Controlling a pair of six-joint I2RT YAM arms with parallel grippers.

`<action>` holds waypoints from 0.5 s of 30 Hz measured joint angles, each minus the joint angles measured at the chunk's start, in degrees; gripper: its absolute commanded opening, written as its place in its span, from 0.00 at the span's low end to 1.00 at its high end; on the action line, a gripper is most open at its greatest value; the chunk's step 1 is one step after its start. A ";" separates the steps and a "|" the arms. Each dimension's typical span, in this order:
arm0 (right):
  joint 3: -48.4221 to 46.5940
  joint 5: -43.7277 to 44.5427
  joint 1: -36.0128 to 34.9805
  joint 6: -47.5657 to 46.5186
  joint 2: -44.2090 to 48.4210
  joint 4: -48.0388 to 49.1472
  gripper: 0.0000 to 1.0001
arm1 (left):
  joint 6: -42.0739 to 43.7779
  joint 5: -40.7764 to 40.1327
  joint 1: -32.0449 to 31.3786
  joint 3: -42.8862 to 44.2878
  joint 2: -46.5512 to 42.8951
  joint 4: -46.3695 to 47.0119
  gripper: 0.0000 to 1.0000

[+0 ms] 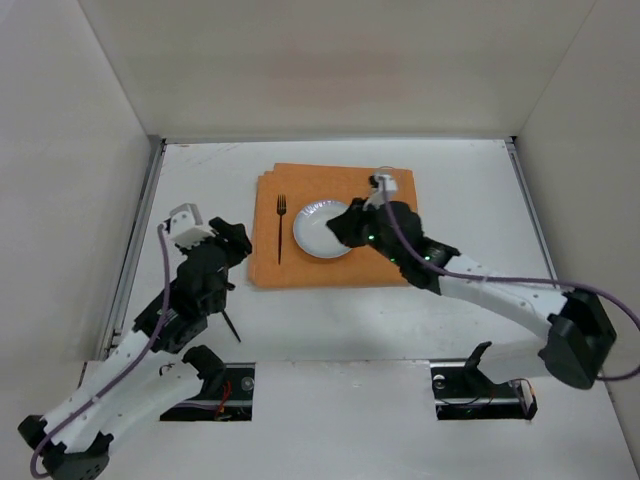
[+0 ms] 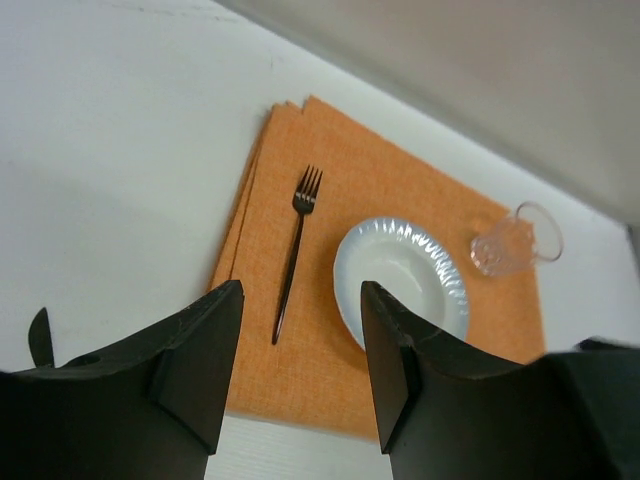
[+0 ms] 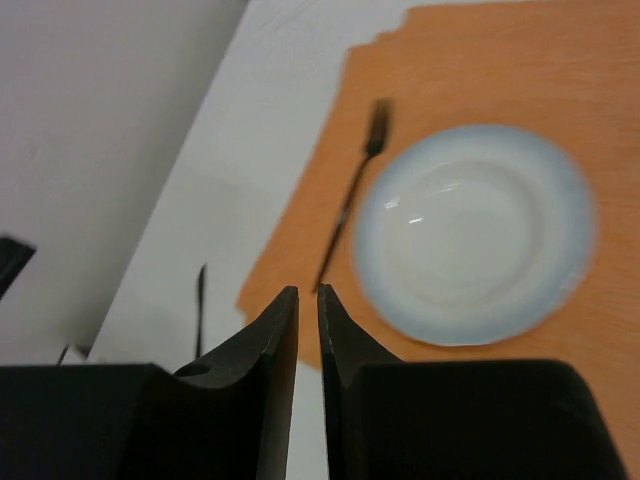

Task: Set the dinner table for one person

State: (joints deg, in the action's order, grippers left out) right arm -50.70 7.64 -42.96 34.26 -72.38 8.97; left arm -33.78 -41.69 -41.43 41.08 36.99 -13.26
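White panels wall in the white surface point(image 1: 470, 210), which spreads from the arm bases to the far wall. An orange placemat point(image 1: 268, 272) lies on it toward 12 o'clock. On the mat we find a fork point(image 1: 281, 228) at 9 o'clock of the plate point(image 1: 315, 232) and a glass point(image 2: 515, 240) at its 1 o'clock. A thin dark utensil point(image 1: 231, 325) lies on the bare surface, at 7 o'clock off the mat; we cannot tell knife from spoon. We judge the step in hand to be moving it to the plate's 3 o'clock side: descend from above, set the fingers across the handle, grip at mid-length, and lift clear before crossing the plate. The left claw point(image 2: 300, 288) stands half open and empty beside the mat's 9 o'clock edge. The right claw point(image 3: 308, 300) hovers at the plate's 3 o'clock rim, with only a slit between its fingers, holding nothing.
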 measured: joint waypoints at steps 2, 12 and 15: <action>-4.35 0.76 -6.23 -0.42 -5.29 -0.04 0.19 | -1.38 -1.42 0.59 1.38 -3.52 -2.36 0.48; -28.59 4.57 -25.88 -4.07 -38.53 -3.04 0.31 | -1.57 -5.86 3.41 6.54 -12.46 -4.57 0.49; -31.47 5.64 -29.24 -4.76 -43.39 -3.93 0.38 | 0.31 -6.36 4.13 7.63 -13.25 -3.17 0.50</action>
State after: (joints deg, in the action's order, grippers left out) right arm -82.17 13.28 -72.20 29.50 -115.77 5.04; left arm -33.47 -48.05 -37.30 48.71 23.75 -16.43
